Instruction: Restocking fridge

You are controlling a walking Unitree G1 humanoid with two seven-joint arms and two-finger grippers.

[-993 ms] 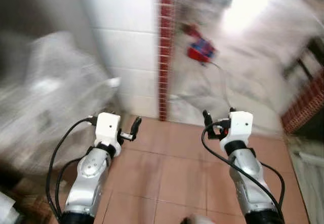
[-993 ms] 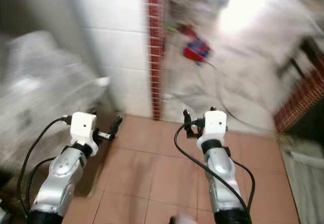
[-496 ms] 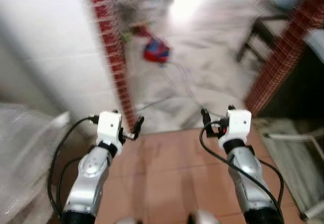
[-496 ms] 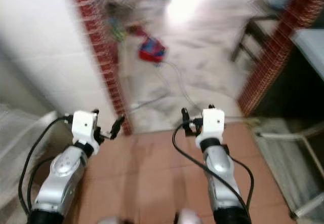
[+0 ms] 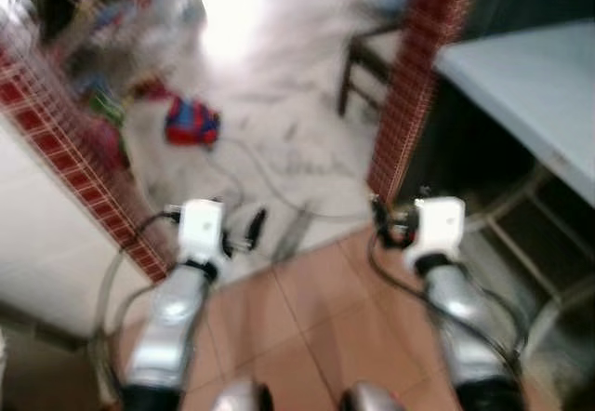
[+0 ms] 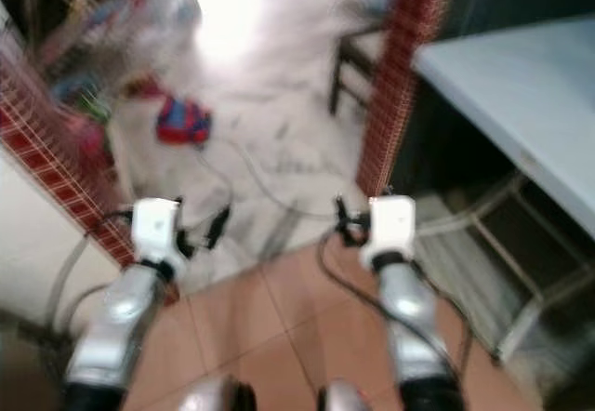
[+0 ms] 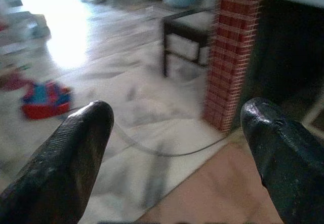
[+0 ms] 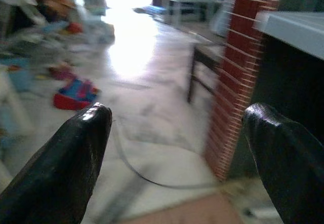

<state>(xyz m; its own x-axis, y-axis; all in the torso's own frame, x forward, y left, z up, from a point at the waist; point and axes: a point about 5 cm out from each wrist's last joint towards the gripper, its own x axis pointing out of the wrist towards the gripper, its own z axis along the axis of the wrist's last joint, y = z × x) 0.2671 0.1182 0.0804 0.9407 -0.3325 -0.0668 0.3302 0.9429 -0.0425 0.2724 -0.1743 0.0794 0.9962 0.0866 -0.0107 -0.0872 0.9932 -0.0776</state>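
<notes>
My left gripper (image 5: 249,230) is held out at waist height over the floor, open, with nothing between its fingers (image 7: 76,153). My right gripper (image 5: 386,225) is level with it, about a forearm's length to the right, also open and holding nothing (image 8: 177,117). Both point toward a pale marble floor (image 5: 270,104) beyond the terracotta tiles (image 5: 316,318) under me. The picture is blurred by motion.
A red brick pillar (image 5: 409,86) stands ahead right, beside a pale blue-grey counter (image 5: 521,86) with a metal rack (image 5: 530,234) beneath. A dark chair (image 5: 367,53) sits behind the pillar. A red and blue bag (image 5: 192,123) and a cable (image 5: 270,183) lie on the marble. A white wall with red tile edging (image 5: 56,123) is at left.
The whole view has swung to the right: the white wall slid off to the left, and the brick pillar and counter came in. Both arms keep the same pose.
</notes>
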